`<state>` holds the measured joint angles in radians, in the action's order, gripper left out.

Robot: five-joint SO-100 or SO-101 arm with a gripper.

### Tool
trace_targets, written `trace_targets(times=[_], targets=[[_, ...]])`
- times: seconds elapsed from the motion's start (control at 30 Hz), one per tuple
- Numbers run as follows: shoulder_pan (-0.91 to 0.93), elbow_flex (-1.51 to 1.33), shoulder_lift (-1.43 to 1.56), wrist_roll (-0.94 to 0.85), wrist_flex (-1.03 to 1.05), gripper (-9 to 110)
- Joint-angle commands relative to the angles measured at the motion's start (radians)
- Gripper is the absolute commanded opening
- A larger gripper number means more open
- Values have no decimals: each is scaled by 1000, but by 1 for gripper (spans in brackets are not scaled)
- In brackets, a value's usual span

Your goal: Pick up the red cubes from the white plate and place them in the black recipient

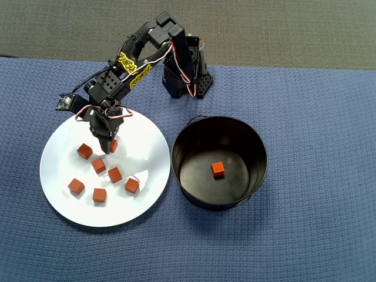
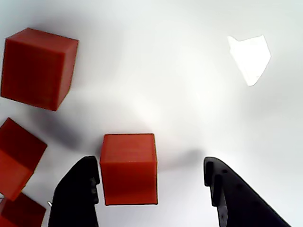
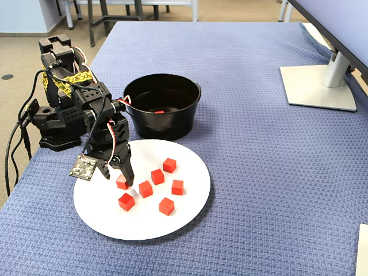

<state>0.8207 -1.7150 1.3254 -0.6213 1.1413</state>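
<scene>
Red cube on white plate, between open jaws of gripper, touching one finger, gap at other. Close evenly w/o nudging neighbour cubes; then lift to black recipient, one cube inside.

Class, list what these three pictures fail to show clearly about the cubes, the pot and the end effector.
1. Overhead view: the cube at the end effector is half covered by the arm.
2. Wrist view: cubes at the left edge are cut off.
3. Fixed view: the pot wall hides most of the cube inside.
</scene>
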Motion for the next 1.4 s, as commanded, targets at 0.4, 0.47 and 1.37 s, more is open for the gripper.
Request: trace_targets(times=[0.4, 0.47, 1.37], targets=[[11, 117, -17, 23, -35, 0], [11, 120, -18, 26, -35, 0], [-703, 109, 730, 446, 227, 0]])
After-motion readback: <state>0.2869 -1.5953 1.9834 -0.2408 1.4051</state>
